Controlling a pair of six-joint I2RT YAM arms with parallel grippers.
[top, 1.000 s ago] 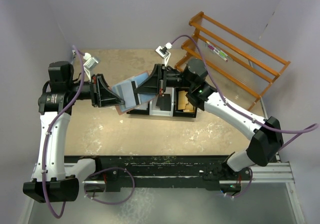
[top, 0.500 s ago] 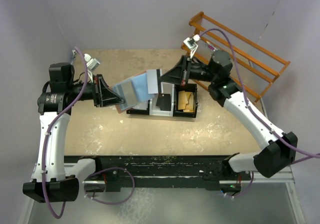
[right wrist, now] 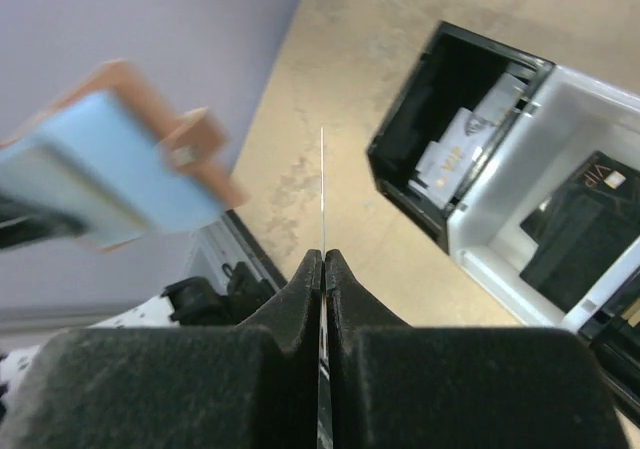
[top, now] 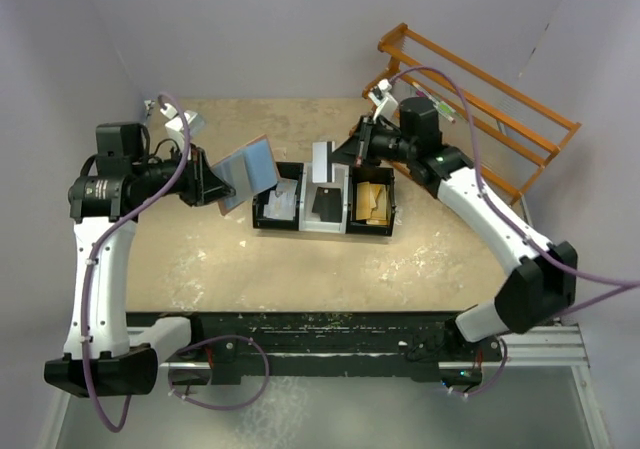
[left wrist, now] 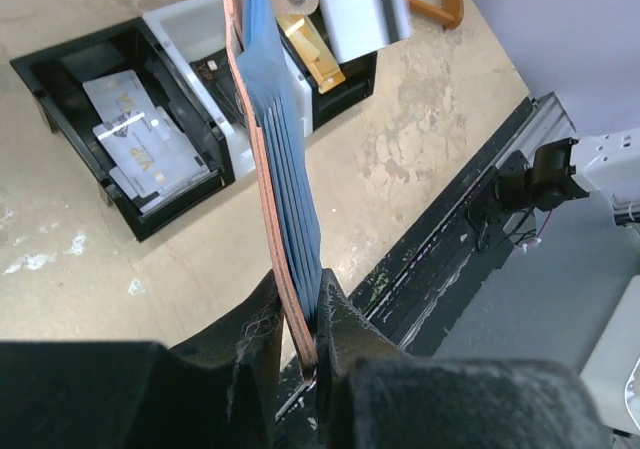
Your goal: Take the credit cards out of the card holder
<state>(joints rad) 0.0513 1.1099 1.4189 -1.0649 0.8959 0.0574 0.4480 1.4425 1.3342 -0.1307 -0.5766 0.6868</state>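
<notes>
My left gripper [top: 222, 182] is shut on the card holder [top: 248, 169], a reddish-brown wallet with light blue lining, and holds it in the air left of the bins. In the left wrist view the wallet [left wrist: 283, 199] stands edge-on between my fingers, pinched at its lower corner by the gripper [left wrist: 300, 304]. My right gripper [top: 346, 156] is shut on a pale credit card [top: 324, 159] above the bins, apart from the wallet. In the right wrist view that card [right wrist: 322, 194] is edge-on in the gripper [right wrist: 323, 259], with the wallet [right wrist: 105, 159] blurred at left. Several cards [top: 279, 205] lie in the left black bin [left wrist: 60, 69].
Three bins stand in a row: the black one with cards [right wrist: 400, 159], a white one [top: 312, 224] holding black cards [right wrist: 585, 239], and a black one with tan paper pieces [top: 372, 202]. An orange wooden rack [top: 480, 109] stands at the back right.
My right gripper has pulled a card out of the wallet and carried it right, then back over the bins. My left gripper has drawn the wallet away to the left.
</notes>
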